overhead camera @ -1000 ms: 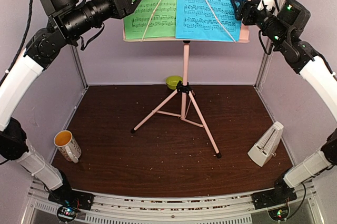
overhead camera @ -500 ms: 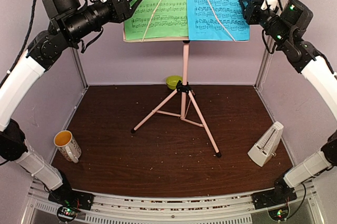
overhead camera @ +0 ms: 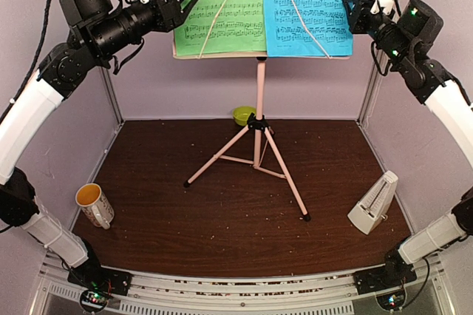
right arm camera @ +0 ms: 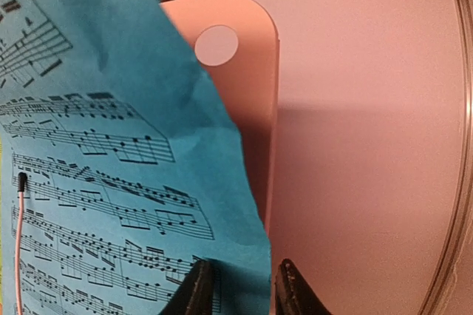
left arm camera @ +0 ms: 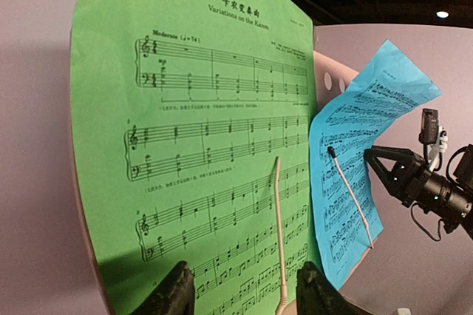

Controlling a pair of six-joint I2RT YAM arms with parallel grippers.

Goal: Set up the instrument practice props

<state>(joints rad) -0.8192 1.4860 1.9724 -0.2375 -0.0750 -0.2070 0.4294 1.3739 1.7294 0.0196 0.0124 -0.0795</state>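
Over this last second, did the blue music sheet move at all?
Yes, the blue music sheet slid right: its lower left corner hung left of the pink stand pole, and now sits about over it.

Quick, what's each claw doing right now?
Left gripper: open, jaws apart before the green sheet.
Right gripper: jaws narrow around the blue sheet edge; grip cannot be told.

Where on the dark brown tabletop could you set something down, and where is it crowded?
Bare: the front strip of the dark brown tabletop between the white mug with orange inside and the pale pyramid metronome; also either side of the pink tripod music stand. Crowded: among its legs, with the small lime-green bowl just behind.
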